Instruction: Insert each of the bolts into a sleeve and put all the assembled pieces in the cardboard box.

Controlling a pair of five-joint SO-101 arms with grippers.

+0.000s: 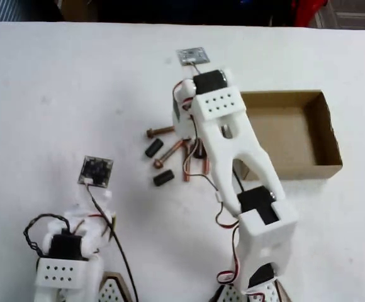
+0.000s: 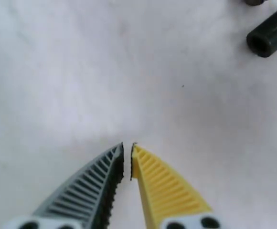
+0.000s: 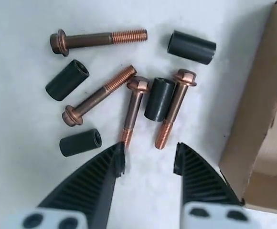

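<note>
Evidently, the right gripper (image 3: 150, 155) is held parted over the loose bolts (image 3: 133, 109) and sleeves (image 3: 158, 98), scattered just beside the cardboard box (image 3: 260, 119), so one can be grasped, while the left gripper (image 2: 127, 160) is held closed and empty aside.

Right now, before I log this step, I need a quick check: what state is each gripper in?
Left gripper: jaws shut, holding nothing.
Right gripper: jaws open, holding nothing.

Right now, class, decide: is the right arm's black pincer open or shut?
Open: the right arm's black pincer has a wide gap between its fingertips, white table visible through it.
</note>
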